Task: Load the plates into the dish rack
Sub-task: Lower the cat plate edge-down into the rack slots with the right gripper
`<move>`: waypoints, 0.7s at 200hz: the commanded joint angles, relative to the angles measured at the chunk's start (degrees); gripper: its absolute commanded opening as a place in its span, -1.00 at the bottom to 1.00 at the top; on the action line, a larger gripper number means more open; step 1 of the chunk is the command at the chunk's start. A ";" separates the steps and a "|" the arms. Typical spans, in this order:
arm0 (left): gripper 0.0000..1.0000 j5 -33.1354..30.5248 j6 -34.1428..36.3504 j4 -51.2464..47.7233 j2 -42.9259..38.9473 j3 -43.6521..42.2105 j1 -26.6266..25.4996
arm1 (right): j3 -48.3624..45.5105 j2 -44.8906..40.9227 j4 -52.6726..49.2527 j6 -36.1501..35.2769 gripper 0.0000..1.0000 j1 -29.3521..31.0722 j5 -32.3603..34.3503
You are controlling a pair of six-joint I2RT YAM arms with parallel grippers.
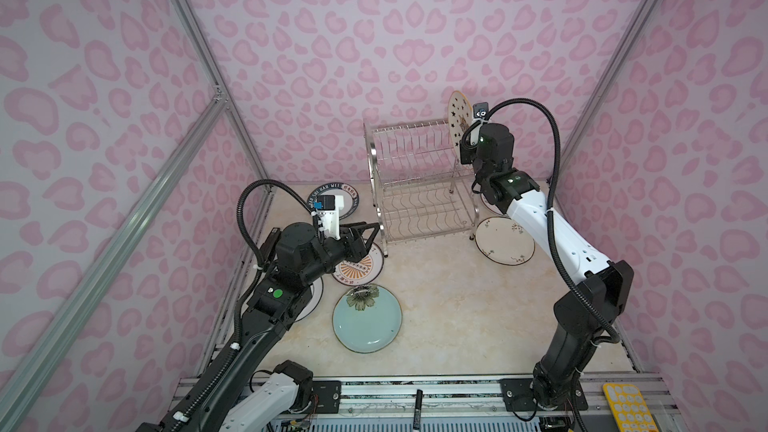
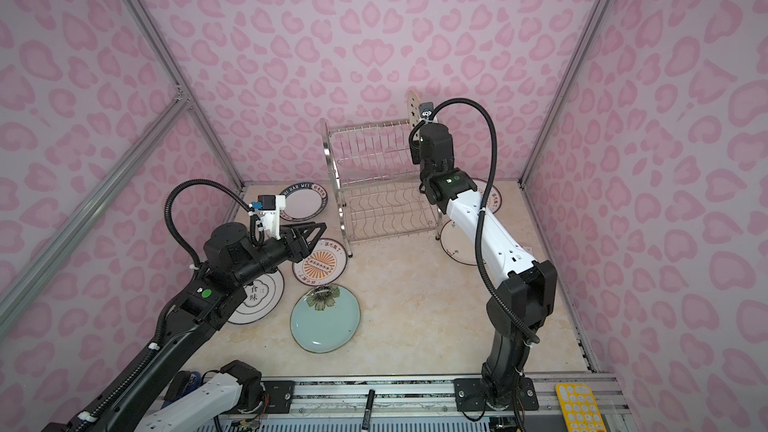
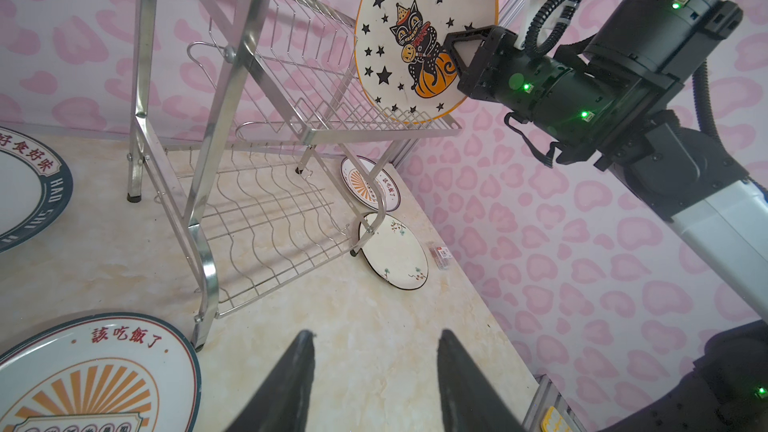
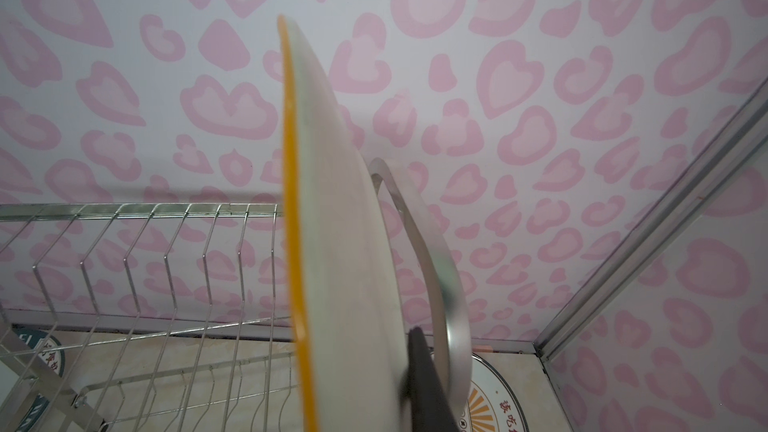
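My right gripper (image 3: 455, 56) is shut on the star-and-cat plate (image 3: 415, 35), holding it upright at the right end of the dish rack (image 1: 415, 184). The plate's lower rim is down at the upper tier's wires. My left gripper (image 3: 376, 334) hangs open and empty, high in front of the rack's left side. Lying flat are the navy-lettered plate (image 1: 353, 201), an orange-sunburst plate (image 1: 357, 270), a pale teal plate (image 1: 368, 317), a black-ringed white plate (image 2: 257, 297), a white floral plate (image 1: 505, 241) and a second sunburst plate (image 2: 492, 197) behind the right arm.
Pink patterned walls close in the marble table (image 1: 436, 305) on three sides. A black marker (image 1: 417, 407) and a yellow keypad (image 1: 627, 409) lie on the front rail. A small red packet (image 3: 442, 252) sits by the right wall.
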 commanded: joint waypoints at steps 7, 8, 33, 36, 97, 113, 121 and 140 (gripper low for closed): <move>0.01 0.09 0.69 0.62 0.04 0.72 0.00 | 0.55 -0.08 2.70 2.34 -1.00 -0.39 -1.33; 0.01 0.09 0.69 0.67 0.04 0.72 0.01 | 0.55 -0.09 2.61 2.38 -1.00 -0.44 -1.39; 0.01 0.21 0.60 0.71 0.11 0.73 0.01 | 1.05 0.01 1.11 3.21 -0.81 -0.50 -2.18; 0.01 0.26 0.60 0.68 0.05 0.71 0.01 | 1.01 0.06 1.05 3.23 -0.79 -0.50 -2.25; 0.01 0.44 0.46 0.56 0.02 0.71 0.01 | 0.98 -0.32 0.23 4.61 -0.29 -1.18 -3.22; 0.01 0.45 0.50 0.50 -0.04 0.68 0.01 | 0.99 -0.52 0.23 4.69 -0.23 -1.29 -3.31; 0.01 0.50 0.50 0.41 0.02 0.63 0.01 | 0.85 -0.59 0.19 4.75 -0.20 -1.34 -3.38; 0.02 0.44 0.51 0.40 -0.04 0.64 0.01 | 0.86 -0.85 0.29 4.66 -0.14 -1.51 -3.45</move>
